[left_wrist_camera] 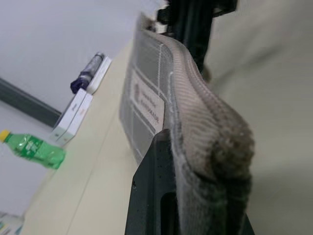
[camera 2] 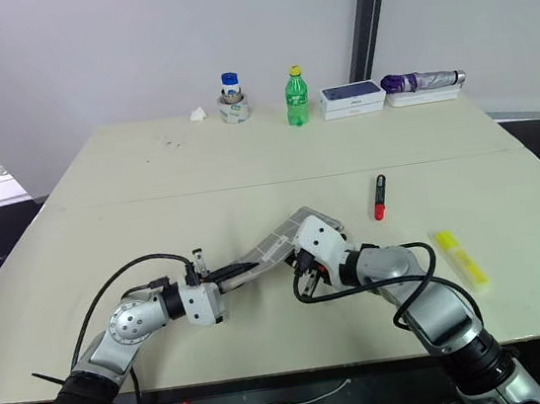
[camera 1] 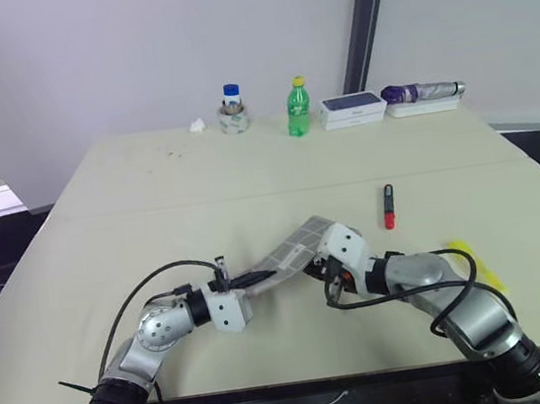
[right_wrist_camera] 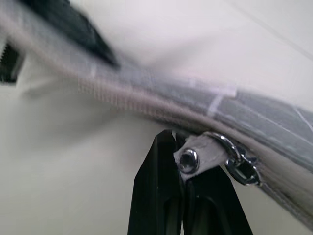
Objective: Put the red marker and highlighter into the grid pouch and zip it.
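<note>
Grid pouch (camera 1: 291, 251) stretched between both grippers above table (camera 1: 150, 198): left gripper (camera 1: 260, 277) clamped on one end, right gripper (right_wrist_camera: 182, 161) pinching the zipper pull tab. Red marker (camera 1: 388, 206) beyond, highlighter (camera 2: 461, 256) right, both apart.

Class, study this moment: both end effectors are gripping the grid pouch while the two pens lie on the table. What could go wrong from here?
1. The right end effector pinches only the small zipper tab; it may slip off under pull.
2. The left end effector grips just one end of the grid pouch, so the fabric may twist or buckle rather than unzip.
3. The red marker and highlighter lie close by; a swinging arm or pouch could knock them.
</note>
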Available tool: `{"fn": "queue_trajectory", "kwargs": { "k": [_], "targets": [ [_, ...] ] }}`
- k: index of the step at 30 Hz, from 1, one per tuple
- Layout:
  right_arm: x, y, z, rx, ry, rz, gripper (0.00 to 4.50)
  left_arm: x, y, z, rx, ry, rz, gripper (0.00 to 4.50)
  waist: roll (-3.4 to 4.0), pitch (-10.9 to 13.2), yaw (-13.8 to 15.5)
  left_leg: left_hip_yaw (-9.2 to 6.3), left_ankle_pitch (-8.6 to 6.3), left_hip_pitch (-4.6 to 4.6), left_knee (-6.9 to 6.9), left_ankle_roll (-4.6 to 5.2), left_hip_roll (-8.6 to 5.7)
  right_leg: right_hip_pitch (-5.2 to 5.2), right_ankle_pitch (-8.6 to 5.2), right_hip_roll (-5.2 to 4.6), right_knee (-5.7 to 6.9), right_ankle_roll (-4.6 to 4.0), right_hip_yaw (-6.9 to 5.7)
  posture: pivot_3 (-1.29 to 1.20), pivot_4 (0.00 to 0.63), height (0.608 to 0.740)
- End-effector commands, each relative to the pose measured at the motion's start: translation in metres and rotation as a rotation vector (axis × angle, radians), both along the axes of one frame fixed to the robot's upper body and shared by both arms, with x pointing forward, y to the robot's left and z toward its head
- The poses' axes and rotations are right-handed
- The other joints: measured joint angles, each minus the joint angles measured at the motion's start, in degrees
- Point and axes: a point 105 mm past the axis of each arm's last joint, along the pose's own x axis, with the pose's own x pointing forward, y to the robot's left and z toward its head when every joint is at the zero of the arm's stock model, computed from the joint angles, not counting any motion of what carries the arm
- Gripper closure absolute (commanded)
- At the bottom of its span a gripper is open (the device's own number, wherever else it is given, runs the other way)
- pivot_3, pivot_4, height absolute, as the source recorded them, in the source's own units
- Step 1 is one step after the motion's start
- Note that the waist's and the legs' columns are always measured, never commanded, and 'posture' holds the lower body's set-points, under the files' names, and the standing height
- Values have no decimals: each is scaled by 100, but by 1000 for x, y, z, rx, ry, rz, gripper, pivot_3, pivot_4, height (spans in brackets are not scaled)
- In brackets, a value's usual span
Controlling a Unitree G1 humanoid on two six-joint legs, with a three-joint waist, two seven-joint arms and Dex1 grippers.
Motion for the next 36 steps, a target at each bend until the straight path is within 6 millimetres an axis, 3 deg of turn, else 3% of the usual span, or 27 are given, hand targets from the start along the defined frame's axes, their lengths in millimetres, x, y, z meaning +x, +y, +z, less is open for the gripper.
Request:
{"fn": "queue_trajectory", "kwargs": {
  "k": [1, 5, 17, 25, 32, 36],
  "targets": [
    [-12, 13, 4, -6, -16, 94, 4481, 6, -10, 17, -45, -51, -6, 4500, 0, 0, 3, 0, 0, 0, 1, 0, 0, 1, 0, 0, 0, 0, 0, 0, 150, 740],
    [-19, 20, -4, -34, 0, 146, 4481, 12, -18, 20, -43, -70, -8, 4500, -1, 1, -8, -1, 0, 0, 3, 0, -1, 1, 0, 1, 0, 0, -1, 0, 150, 740],
    [-10, 45, 19, -153, -161, 237, 4481, 16, -30, 9, -2, -78, -21, 4500, -2, 1, 3, 0, 2, -1, 3, -2, 0, -5, 0, 4, 1, 0, 0, 0, 150, 740],
    [-16, 48, 17, -226, -203, 316, 4481, 25, -45, 20, -66, -105, 2, 4500, -3, 0, -5, 0, 2, -3, 4, -2, -3, -6, 0, 4, 1, 1, -1, 0, 150, 740],
    [-24, 60, 27, -204, -287, 407, 4481, 32, -48, 26, -82, -114, 19, 4500, -3, 1, -8, 0, 2, -4, 5, -3, -1, -7, 0, 6, 2, 1, -1, 0, 150, 740],
    [-17, 54, 28, -197, -292, 379, 4481, 34, -45, 29, -90, -127, 29, 4500, -4, 1, -1, 0, 3, -4, 7, -3, -2, -5, 0, 5, 2, 1, -1, 0, 150, 740]
  ]
}}
